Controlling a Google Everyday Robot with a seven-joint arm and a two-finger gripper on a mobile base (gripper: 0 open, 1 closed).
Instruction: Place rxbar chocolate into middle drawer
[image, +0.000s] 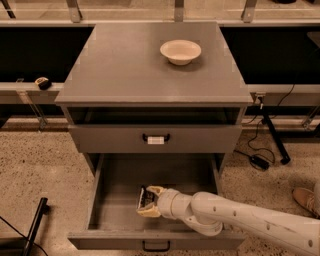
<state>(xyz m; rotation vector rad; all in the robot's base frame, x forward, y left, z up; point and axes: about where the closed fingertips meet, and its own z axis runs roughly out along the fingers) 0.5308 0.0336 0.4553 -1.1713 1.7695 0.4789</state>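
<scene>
The middle drawer (120, 185) is pulled wide open at the bottom of the grey cabinet, its plain dark handle at the front edge. My gripper (148, 200) reaches down inside it from the right on a white arm. Its pale fingers are shut on the rxbar chocolate (146, 197), a small flat black bar with pale print, held low over the drawer floor near the middle front.
A white bowl (180, 51) sits on the cabinet top (125, 65). Above the open drawer is a shut grey drawer whose handle bears a white tag (155, 139). Cables and a stand leg lie on the speckled floor at the right, a dark pole at the lower left.
</scene>
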